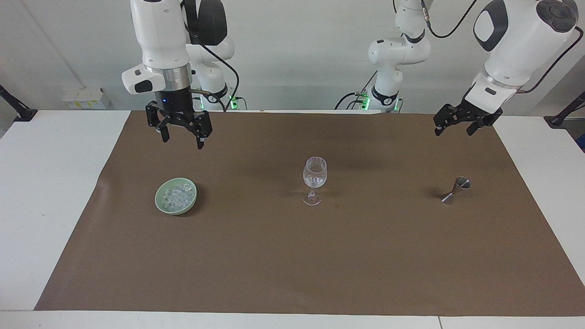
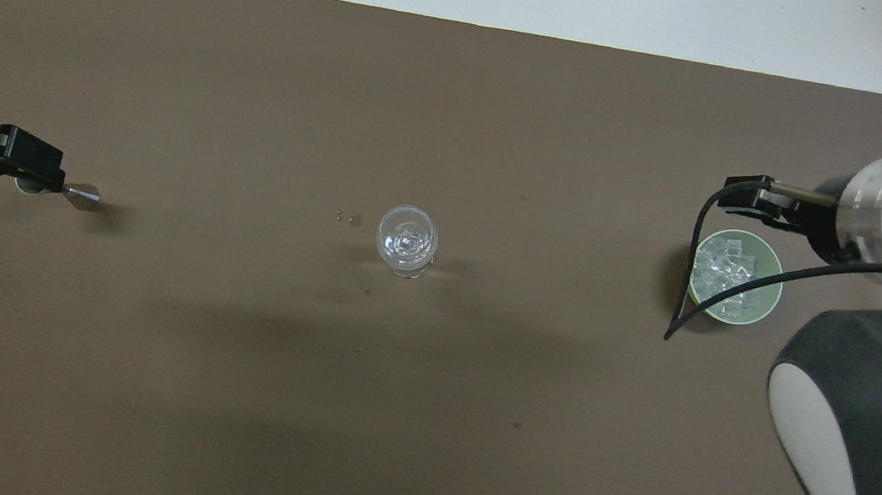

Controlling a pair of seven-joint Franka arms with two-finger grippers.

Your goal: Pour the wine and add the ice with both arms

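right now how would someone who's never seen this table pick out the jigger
Start at the brown mat and go to the left arm's end, away from the wine glass at its middle. The jigger stands upright there: small, metal, hourglass-shaped, the only thing not glass or green.

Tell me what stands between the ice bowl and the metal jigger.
Only the wine glass, upright on the brown mat, between bowl and jigger; facing view shows it.

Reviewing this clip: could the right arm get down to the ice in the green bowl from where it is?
Probably yes. The right end effector hangs open and empty above the mat, close to the bowl, and nothing covers the ice.
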